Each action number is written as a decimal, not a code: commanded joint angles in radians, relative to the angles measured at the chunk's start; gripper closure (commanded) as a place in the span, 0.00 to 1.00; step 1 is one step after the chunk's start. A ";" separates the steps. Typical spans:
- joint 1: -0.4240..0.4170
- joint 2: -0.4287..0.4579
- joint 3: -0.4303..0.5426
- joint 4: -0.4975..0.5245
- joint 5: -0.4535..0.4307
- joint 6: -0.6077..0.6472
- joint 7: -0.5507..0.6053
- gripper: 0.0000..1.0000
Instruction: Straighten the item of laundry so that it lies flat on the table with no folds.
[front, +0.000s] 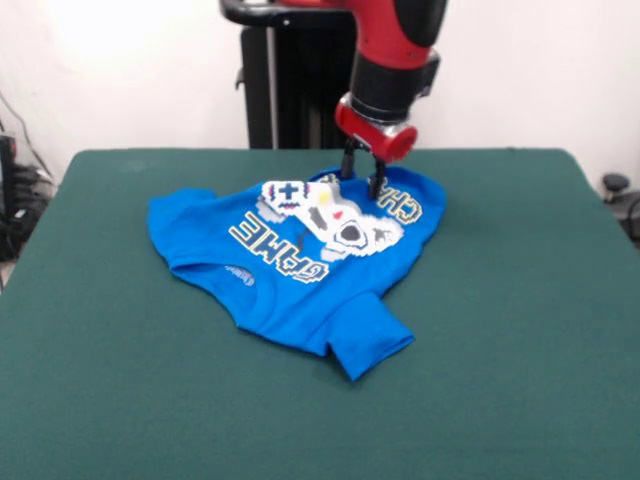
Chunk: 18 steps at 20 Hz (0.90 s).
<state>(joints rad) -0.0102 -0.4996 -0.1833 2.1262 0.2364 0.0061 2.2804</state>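
The item of laundry, a bright blue T-shirt, lies a little behind the middle of the table. Its lettering and white controller print face up and read upside down from here. The cloth is rumpled and bunched around the print, and one sleeve sticks out towards the near side. My gripper comes down from above at the shirt's far edge, by the "CHANGER" lettering. Its two dark fingers stand apart, tips at the cloth, with nothing lifted between them.
The black pedestal stands behind the table's far edge. Cables and dark gear lie off the left edge. A small dark object sits off the right edge. Green tabletop surrounds the shirt on all sides.
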 joint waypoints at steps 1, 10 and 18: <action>-0.025 0.067 0.139 -0.007 -0.014 -0.064 0.150 0.00; -0.007 0.005 0.128 0.023 -0.010 -0.022 0.153 0.00; -0.001 -0.087 0.158 0.042 0.015 0.065 0.154 0.00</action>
<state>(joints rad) -0.0361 -0.5483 -0.1609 2.1562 0.2296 -0.0056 2.2804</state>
